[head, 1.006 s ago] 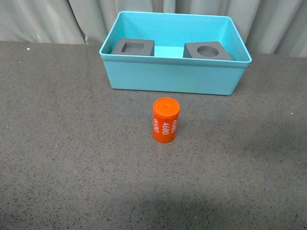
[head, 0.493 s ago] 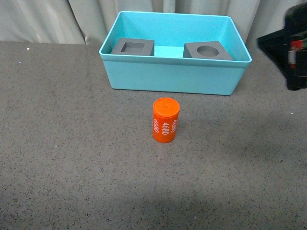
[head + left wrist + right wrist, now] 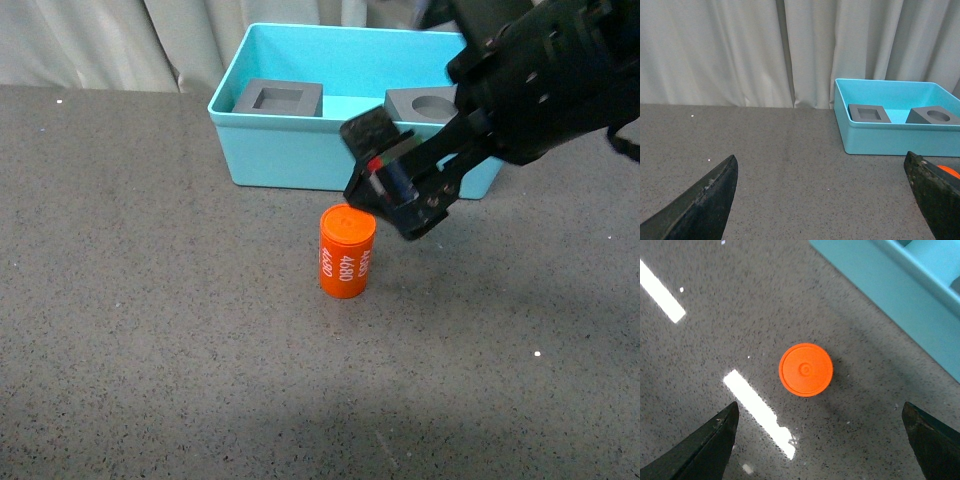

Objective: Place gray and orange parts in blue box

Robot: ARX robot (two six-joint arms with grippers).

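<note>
The orange cylinder (image 3: 346, 252) printed "4680" stands upright on the dark table in front of the blue box (image 3: 300, 155). Both gray cubes lie inside the box: the square-recess cube (image 3: 280, 98) at left, the round-recess cube (image 3: 428, 103) at right, partly hidden by my right arm. My right gripper (image 3: 388, 205) is open and empty, hovering just above and right of the cylinder. In the right wrist view the cylinder's top (image 3: 805, 369) lies ahead of the open gripper (image 3: 822, 442). My left gripper (image 3: 820, 200) is open and empty over bare table, left of the box (image 3: 890, 142).
Gray curtains hang behind the table. The box wall (image 3: 900, 295) runs close beside the cylinder. The left wrist view shows both cubes (image 3: 868, 113) (image 3: 935, 116) and a sliver of the cylinder (image 3: 949, 171) behind one finger (image 3: 935, 197).
My right arm came in from the right edge and swung left and down, so its open gripper now hangs over the orange cylinder. Cylinder, cubes and box have not moved.
</note>
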